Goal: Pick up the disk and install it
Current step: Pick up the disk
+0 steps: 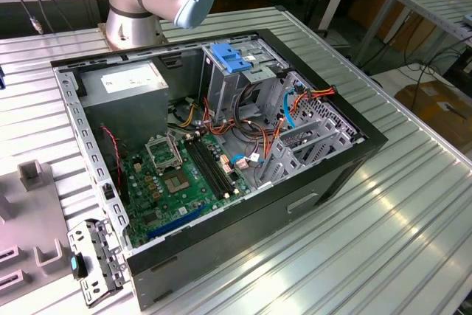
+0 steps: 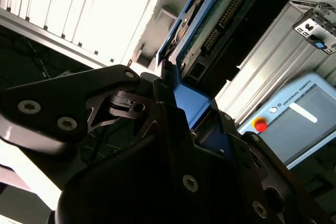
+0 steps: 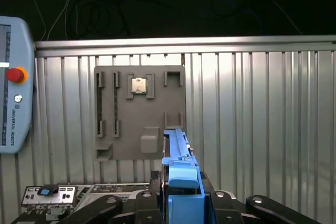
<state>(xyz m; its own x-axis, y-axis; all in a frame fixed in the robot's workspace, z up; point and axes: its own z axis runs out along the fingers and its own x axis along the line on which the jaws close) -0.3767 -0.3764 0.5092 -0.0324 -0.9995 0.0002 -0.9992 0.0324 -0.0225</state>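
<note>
Ribbed aluminium table [image 3: 262,103], cables [image 3: 94,3] on dark floor [image 3: 173,3] beyond; end effector [image 3: 182,190] seemingly grips the disk [image 3: 177,145].

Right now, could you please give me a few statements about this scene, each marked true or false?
1. The gripper is shut on the flat disk with blue plastic side rails. True.
2. The black computer case is closed by a side panel. False: it lies open, its green motherboard exposed.
3. A small square chip sits in the grey fixture plate. True.
4. The round button on the pale-blue teach pendant is green. False: it is red.
5. The light-blue plastic bracket lies on the ribbed metal table. False: it sits inside the case.
</note>
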